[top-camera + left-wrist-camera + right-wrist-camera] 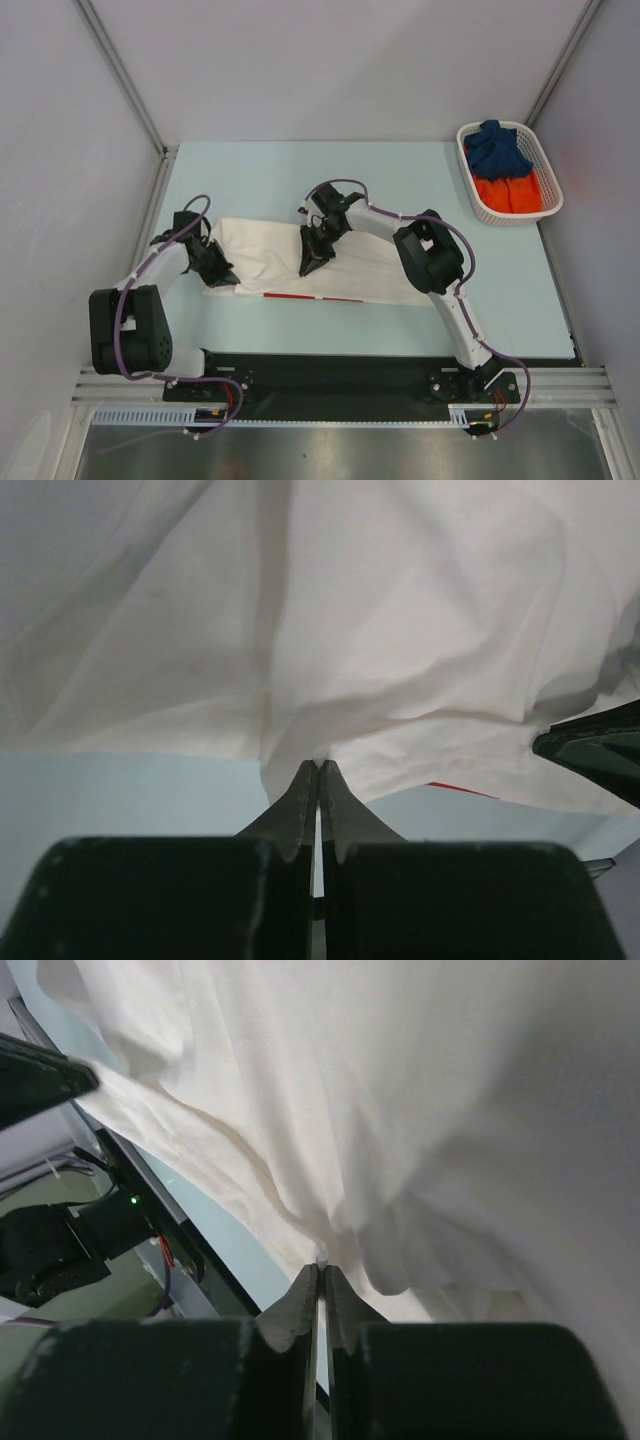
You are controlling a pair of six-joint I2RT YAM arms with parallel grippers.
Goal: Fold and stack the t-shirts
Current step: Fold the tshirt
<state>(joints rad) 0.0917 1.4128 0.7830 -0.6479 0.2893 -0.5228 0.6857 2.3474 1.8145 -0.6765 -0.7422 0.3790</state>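
As left hand (318,767) & right hand (322,1266) pinch shut on thin white t-shirt (265,250) folds, cloth may slip w/ lifting.

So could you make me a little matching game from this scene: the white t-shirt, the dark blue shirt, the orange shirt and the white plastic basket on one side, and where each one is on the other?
Things:
1. white cloth t-shirt
2. dark blue cloth shirt
3. orange cloth shirt
4. white plastic lattice basket

Places:
A. in the basket, at its near end
B. at the far right corner of the pale blue table
C. lying in the middle of the table
D. in the basket, at its far end

Pairs: 1-C, 2-D, 3-A, 4-B
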